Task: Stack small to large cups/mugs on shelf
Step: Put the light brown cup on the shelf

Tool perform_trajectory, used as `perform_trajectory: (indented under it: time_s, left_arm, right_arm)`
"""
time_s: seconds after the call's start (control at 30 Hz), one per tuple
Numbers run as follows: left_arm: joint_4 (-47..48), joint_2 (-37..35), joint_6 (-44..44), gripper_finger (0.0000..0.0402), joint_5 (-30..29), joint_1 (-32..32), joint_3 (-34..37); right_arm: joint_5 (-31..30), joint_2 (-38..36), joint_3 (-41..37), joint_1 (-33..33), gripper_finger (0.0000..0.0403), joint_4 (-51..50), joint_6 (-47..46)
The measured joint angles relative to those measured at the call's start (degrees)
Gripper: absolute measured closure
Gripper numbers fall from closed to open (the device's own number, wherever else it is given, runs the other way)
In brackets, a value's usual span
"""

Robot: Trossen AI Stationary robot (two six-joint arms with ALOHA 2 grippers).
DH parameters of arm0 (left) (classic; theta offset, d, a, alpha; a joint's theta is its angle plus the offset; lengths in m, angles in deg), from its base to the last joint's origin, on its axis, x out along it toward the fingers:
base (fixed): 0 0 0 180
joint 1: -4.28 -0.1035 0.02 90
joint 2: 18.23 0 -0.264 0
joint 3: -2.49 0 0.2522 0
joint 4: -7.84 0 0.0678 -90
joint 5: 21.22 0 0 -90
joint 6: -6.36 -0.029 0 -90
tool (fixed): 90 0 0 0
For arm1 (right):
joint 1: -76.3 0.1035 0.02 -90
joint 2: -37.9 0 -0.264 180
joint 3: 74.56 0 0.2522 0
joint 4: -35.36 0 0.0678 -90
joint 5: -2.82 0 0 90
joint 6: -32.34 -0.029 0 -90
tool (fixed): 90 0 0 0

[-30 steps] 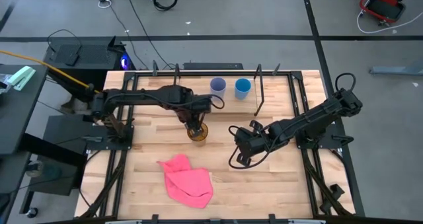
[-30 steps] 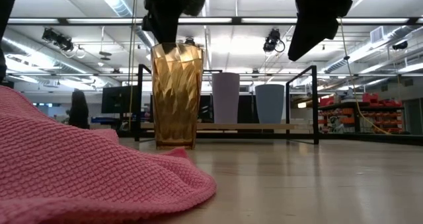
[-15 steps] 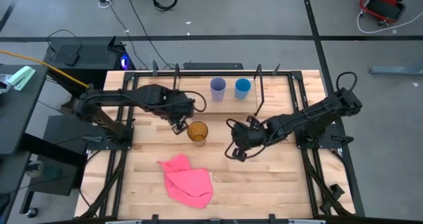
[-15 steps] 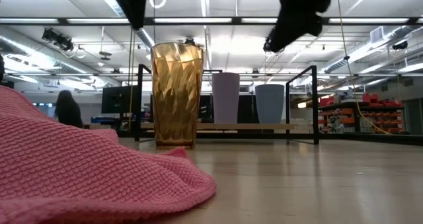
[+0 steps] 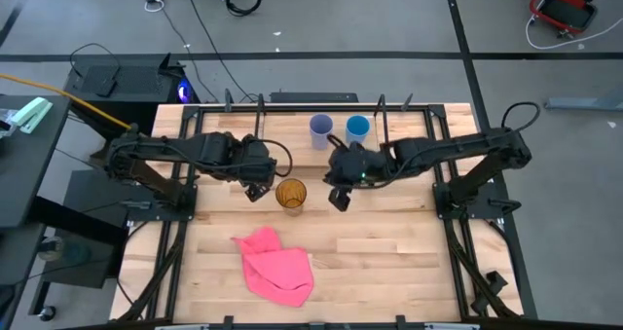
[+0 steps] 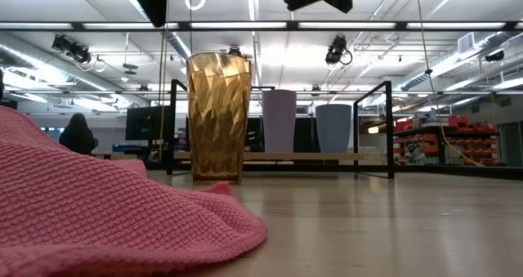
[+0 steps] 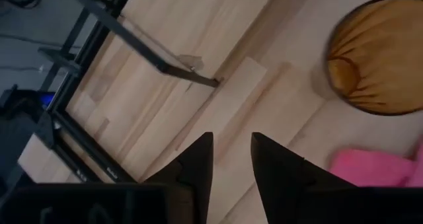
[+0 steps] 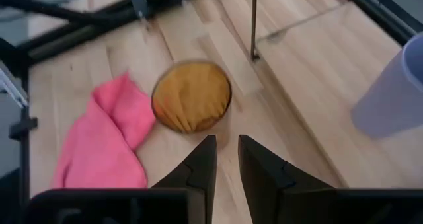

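The amber-brown cup [image 5: 290, 195] stands upright on its base on the table, in front of the shelf [image 6: 310, 156]; it also shows in the low view [image 6: 216, 118] and both wrist views [image 7: 380, 55] [image 8: 192, 95]. The lavender cup [image 5: 321, 128] and the blue cup [image 5: 357, 128] stand side by side on the shelf top. My left gripper [image 5: 255, 192] hangs narrowly open just left of the amber cup, touching nothing. My right gripper [image 5: 336, 201] is narrowly open, raised just right of the amber cup, pointing toward it [image 8: 227, 141].
A crumpled pink cloth [image 5: 275, 265] lies on the table near the front edge, close to the amber cup's near side. The shelf's thin black legs [image 8: 253, 26] stand just behind the amber cup. Bare wood lies at the front right.
My left gripper has come off the amber cup's rim, risen and gone toward the table's left edge. The cup stays upright where it was. My right gripper has risen and gone toward the far edge and left, close to the amber cup.
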Motion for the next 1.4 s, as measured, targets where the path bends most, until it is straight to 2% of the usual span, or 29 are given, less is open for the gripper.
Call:
perform_trajectory:
  time_s: [0.13,0.27,0.43,0.73,0.87,1.07,1.27,1.4]
  left_arm:
    - [-0.93,-0.91,0.99,0.0290,-0.26,-1.65,6.06]
    - [-2.79,-2.83,0.87,0.0297,1.54,-3.89,13.82]
    - [-8.95,-8.35,0.62,0.0314,5.70,-5.85,22.51]
    - [-19.24,-20.09,4.04,0.0347,6.02,-6.04,35.20]
    - [-22.70,-22.34,5.49,0.0355,6.22,-6.04,39.57]
    - [-35.19,-22.48,1.74,0.0353,12.30,-6.02,45.35]
    - [-42.42,-22.09,0.52,0.0347,12.64,-6.04,47.33]
    - [-43.13,-22.11,0.52,0.0348,12.70,-6.02,47.47]
  right_arm:
    - [0.45,-0.01,2.71,-2.42,0.0331,-0.08,0.52]
    - [4.24,-0.02,3.12,-5.09,0.0331,-0.27,0.54]
    - [9.62,0.80,3.16,-8.01,0.0331,0.10,1.46]
    - [15.93,5.60,3.16,-11.29,0.0331,2.56,1.63]
    - [18.32,8.25,3.16,-13.08,0.0331,4.53,2.43]
    - [20.89,12.18,3.16,-14.25,0.0331,6.07,4.66]
    - [21.32,15.32,3.16,-14.45,0.0331,6.50,7.78]
    - [21.48,15.93,3.16,-14.38,0.0331,6.72,8.03]
